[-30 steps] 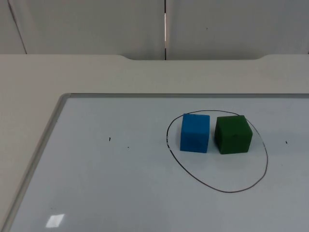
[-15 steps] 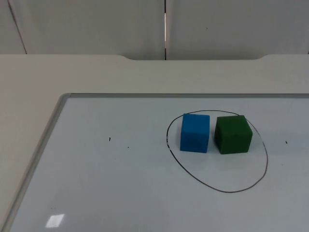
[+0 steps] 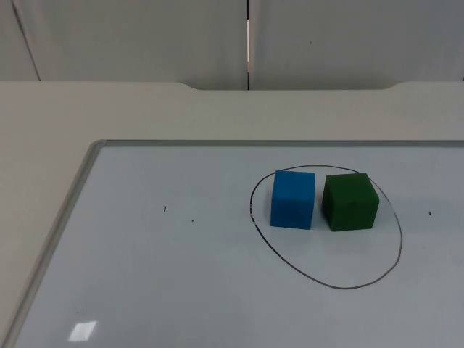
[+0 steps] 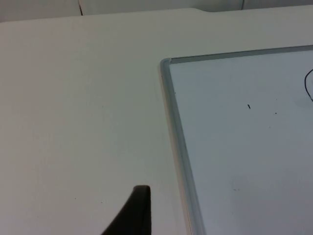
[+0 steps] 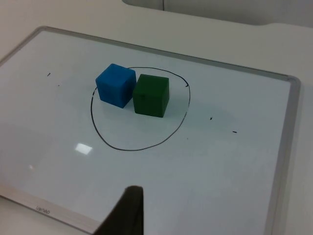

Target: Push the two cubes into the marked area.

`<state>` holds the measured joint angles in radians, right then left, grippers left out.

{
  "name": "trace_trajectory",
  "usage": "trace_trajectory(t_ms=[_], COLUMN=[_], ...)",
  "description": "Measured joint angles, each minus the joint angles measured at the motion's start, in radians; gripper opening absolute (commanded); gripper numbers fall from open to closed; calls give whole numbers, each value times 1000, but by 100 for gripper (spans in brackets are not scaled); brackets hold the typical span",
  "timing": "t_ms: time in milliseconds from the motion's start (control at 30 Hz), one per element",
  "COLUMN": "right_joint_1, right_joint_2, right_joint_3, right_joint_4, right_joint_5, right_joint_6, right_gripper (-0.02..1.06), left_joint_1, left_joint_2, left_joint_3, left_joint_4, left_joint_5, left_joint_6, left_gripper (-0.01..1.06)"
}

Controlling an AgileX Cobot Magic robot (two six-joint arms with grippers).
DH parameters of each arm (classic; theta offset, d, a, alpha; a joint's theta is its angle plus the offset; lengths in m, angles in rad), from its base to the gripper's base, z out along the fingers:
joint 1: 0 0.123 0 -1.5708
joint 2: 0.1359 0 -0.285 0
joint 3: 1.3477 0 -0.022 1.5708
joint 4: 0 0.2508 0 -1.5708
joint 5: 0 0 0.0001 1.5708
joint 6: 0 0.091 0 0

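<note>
A blue cube (image 3: 293, 199) and a green cube (image 3: 350, 201) stand side by side, close together, inside a black hand-drawn oval (image 3: 328, 284) on the whiteboard. The blue one is on the left, near the oval's left line. The right wrist view has the same blue cube (image 5: 116, 85) and green cube (image 5: 151, 95) within the oval (image 5: 132, 149). My right gripper (image 5: 128, 213) hangs over the board's near edge, well back from the cubes. My left gripper (image 4: 133, 215) waits above the bare table beside the board's corner, far from them.
The whiteboard's metal frame (image 3: 72, 203) runs along the left and far sides of the board, and its corner (image 4: 166, 62) lies ahead of the left gripper. A few small black marks (image 3: 164, 209) dot the board. The grey partition wall (image 3: 145, 36) closes the table's far end.
</note>
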<state>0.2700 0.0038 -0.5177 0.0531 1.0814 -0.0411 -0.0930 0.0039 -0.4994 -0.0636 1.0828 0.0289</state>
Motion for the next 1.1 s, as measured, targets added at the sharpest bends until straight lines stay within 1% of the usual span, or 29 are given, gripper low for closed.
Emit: trace_trajectory(t_ms=[533,633,933,1100], right_joint_1=[0,0,0,0], right_joint_2=[0,0,0,0], right_joint_3=[0,0,0,0], right_joint_4=[6,6,6,6], right_joint_5=[0,0,0,0], right_joint_6=[0,0,0,0], right_gripper=[105,105,105,105], left_joint_1=[2,38,105,112], left_joint_2=[0,0,0,0], left_joint_3=[0,0,0,0], left_joint_4=[0,0,0,0], left_joint_5=[0,0,0,0], left_joint_6=[0,0,0,0], left_gripper=[105,105,105,105])
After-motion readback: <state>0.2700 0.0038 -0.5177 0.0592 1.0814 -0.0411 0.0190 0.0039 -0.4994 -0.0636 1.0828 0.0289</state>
